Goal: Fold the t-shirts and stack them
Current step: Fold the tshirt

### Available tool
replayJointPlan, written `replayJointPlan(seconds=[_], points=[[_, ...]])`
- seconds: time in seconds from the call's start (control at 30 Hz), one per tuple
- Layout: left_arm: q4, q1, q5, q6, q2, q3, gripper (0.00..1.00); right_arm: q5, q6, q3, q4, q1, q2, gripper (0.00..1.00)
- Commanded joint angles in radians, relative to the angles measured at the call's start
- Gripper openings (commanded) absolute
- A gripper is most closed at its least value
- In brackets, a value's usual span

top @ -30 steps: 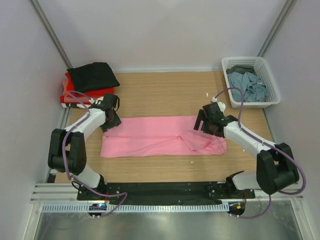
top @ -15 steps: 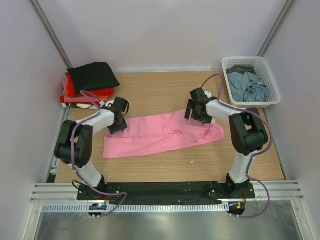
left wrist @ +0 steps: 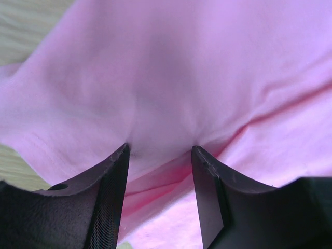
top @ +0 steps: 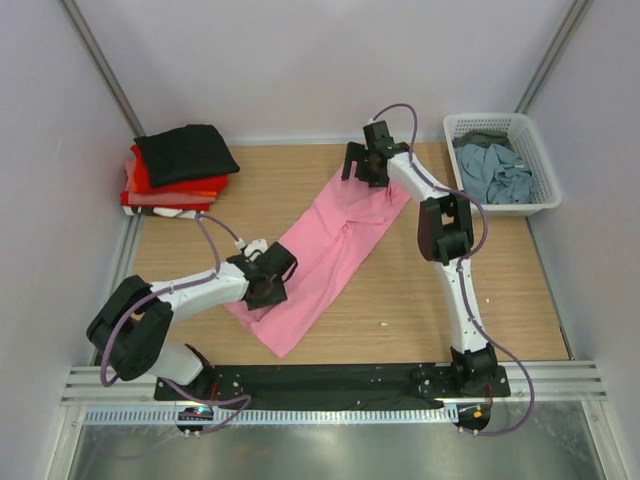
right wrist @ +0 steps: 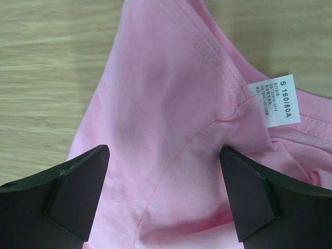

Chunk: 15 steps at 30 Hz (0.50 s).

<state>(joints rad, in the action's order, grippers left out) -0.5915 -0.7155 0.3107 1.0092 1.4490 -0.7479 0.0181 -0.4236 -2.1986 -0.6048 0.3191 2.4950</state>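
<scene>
The bright pink t-shirt (top: 330,240) lies folded into a long strip, slanting from the far middle of the table to the near left. My left gripper (top: 272,285) stands on its near-left part with the jaws partly apart and the tips pressed into the cloth (left wrist: 207,67). My right gripper (top: 368,170) stands on the far end, jaws wide apart, tips on the cloth (right wrist: 171,104) beside the white neck tag (right wrist: 277,101). A folded black t-shirt (top: 185,152) tops a stack with a red one (top: 150,180) at the far left.
A white lattice basket (top: 545,165) at the far right holds a grey-blue shirt (top: 495,172) and a dark olive one (top: 485,138). Grey walls close in the wooden table (top: 300,180) on three sides. A black base rail (top: 320,380) runs along the near edge.
The pink shirt has swung from lying crosswise to a diagonal. My right gripper moved far and left with its end; my left gripper moved near and right with the other end.
</scene>
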Motion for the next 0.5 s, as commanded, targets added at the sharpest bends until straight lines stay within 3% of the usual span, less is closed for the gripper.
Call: replayJointPlan(seconds=[0.0, 0.27, 0.47], points=[[0.031, -0.125, -0.055, 0.173, 0.019, 0.055, 0.53, 0.213, 0.011, -0.124, 0.003, 0.026, 0.114, 0.94], [0.121, -0.356, -0.123, 0.261, 0.215, -0.137, 0.52, 0.379, -0.061, -0.247, 0.196, 0.086, 0.251, 0.94], [0.127, -0.467, -0.154, 0.293, 0.330, -0.315, 0.53, 0.399, -0.078, -0.299, 0.348, 0.086, 0.291, 0.94]])
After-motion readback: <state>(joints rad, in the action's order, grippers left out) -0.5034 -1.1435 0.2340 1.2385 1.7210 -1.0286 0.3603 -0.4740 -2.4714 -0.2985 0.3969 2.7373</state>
